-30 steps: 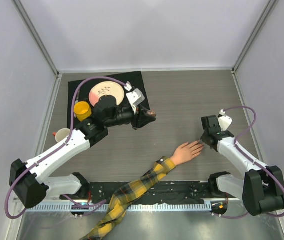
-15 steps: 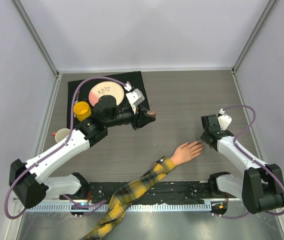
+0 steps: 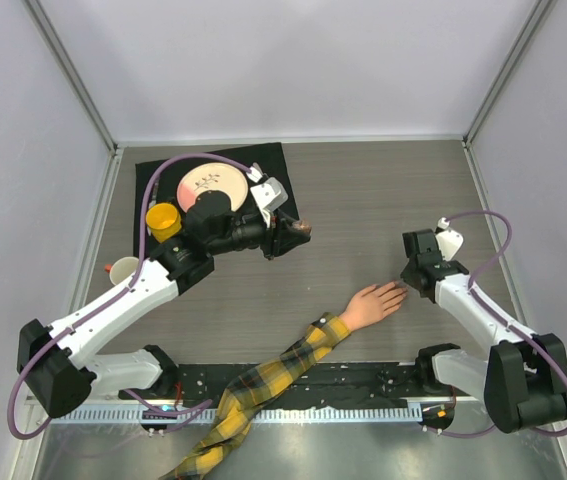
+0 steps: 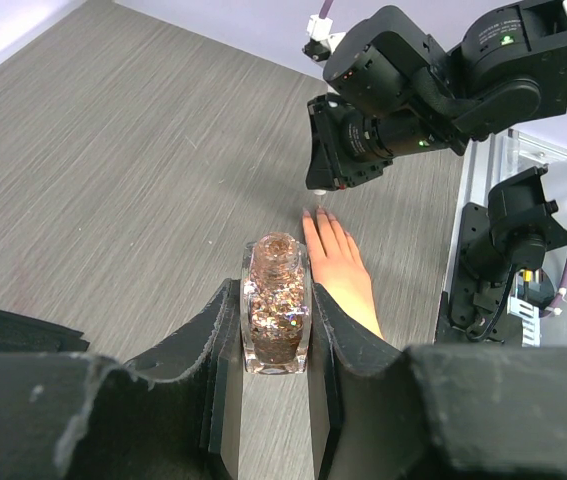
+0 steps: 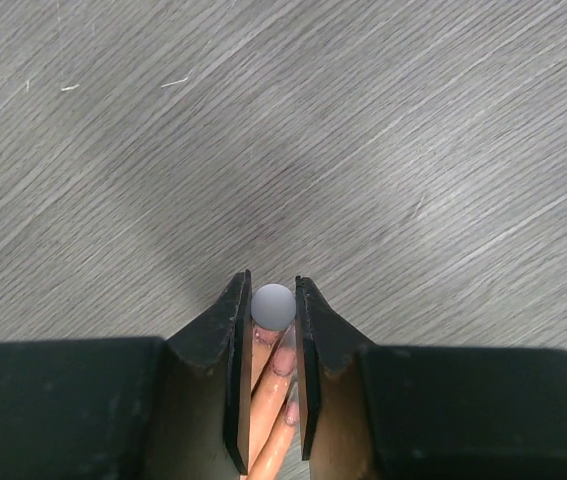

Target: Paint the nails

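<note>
At the far left of the table point(image 3: 383, 190) stands a white cup point(image 3: 121, 268); beyond it a black mat point(image 3: 158, 175) carries a yellow cup point(image 3: 164, 220) and a pink plate point(image 3: 213, 182). The left arm reaches across the near edge of that mat; the left gripper point(image 3: 288, 232) hangs just right of the mat's corner, its jaws clamped on a glitter polish bottle point(image 4: 276, 318). In the left wrist view the bottle stands upright between the two fingers, uncapped, full of coppery flakes, and lifted clear of the tabletop.

Further right, a yellow-and-dark plaid sleeve point(image 3: 263, 385) runs up from the near edge on a slant; the mannequin hand point(image 3: 373, 302) lies flat at its end, palm down, fingers pointing right and away from the arm bases. The nails point(image 5: 284, 362) sit at those fingertips, directly under the right gripper point(image 3: 410, 280); from above they are too small to make out; in the right wrist view one shows a faint pink tint.

The right gripper points down over the fingertips, its jaws closed on a brush cap point(image 5: 273, 305) with a rounded grey top; the left wrist view shows a thin pale tip below the jaws, just above the fingertips; whether it touches a nail I cannot tell.
</note>
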